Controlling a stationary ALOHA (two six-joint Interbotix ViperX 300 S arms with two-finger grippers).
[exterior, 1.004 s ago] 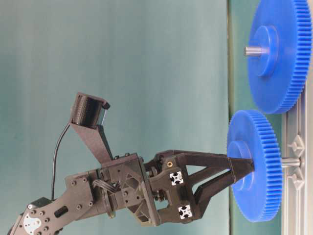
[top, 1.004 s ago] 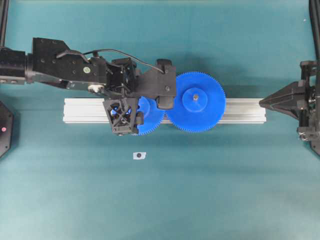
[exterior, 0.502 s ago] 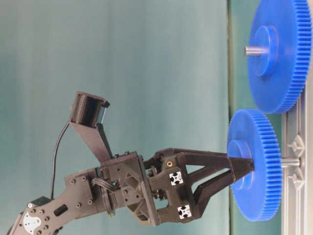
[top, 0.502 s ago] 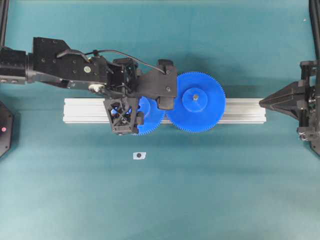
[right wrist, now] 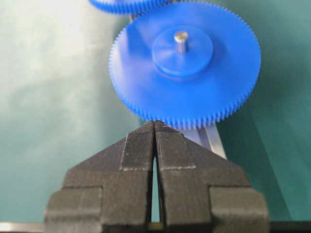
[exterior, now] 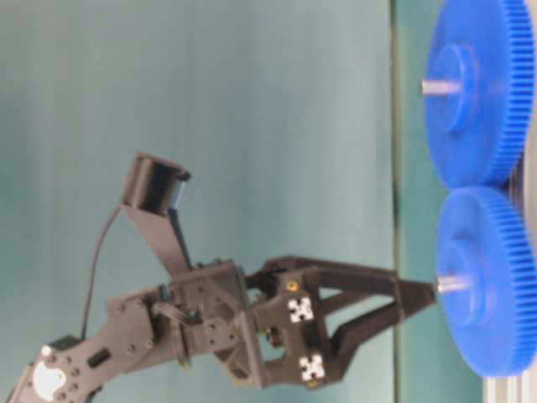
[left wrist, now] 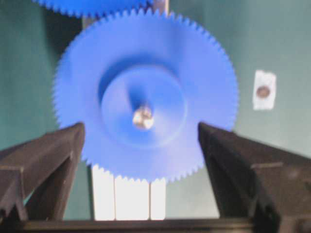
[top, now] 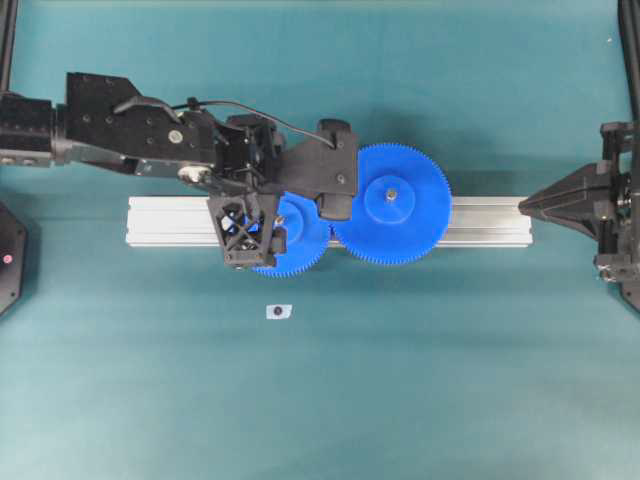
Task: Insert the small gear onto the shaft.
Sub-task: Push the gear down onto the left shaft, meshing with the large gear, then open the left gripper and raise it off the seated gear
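Blue finely toothed plastic gear [left wrist: 146,97] seated on thin grey metal shaft [left wrist: 143,117], ahead of left pincer [left wrist: 141,141], spread to release; right pincer [right wrist: 154,127] pressed together.

The small gear [left wrist: 146,97] is a blue, finely toothed plastic disc with a raised round hub, lying flat on the grooved aluminium bar [top: 170,222] with its hub upward. Its teeth meet those of the wider blue gear [top: 392,204] beside it on the bar. The shaft [left wrist: 143,118], a thin grey metal pin, pokes up through the hub's centre hole.
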